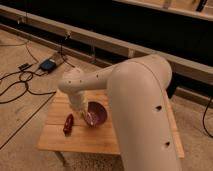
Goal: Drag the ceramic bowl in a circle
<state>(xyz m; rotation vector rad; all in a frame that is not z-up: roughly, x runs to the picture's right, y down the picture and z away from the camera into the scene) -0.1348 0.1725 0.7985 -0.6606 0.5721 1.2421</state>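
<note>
Your bowl (97, 115) sits a little left of the frame's centre, on the near-left part of a small wooden table (85, 142). Note its look: round, glossy, dark purple-maroon, with the open mouth showing. The inner wall catches the light and reads paler, almost pink, on the left side. The right side and the rim go darker. It may be tipped slightly; you cannot tell that for certain.

The gripper (84, 112) comes down from above onto the bowl's left rim. It is clenched on that rim, touching the bowl. The fingers themselves blur into the pale inner wall.

Just left of the bowl, near it but apart, you have a small red thing (68, 123) lying on the tabletop, long and narrow, set at a slant. What it is cannot be made out.

The arm (135, 100) is a thick cream-coloured tube. It fills the right half of the frame from the bottom edge, bends at upper centre and runs left to a rounded joint above the bowl. It hides the table's right part.

Farther out, upper left: black cables (20, 82) loop over the tan floor (20, 125), beside a small dark box (48, 65). A dark wall (150, 30) runs across the top.
</note>
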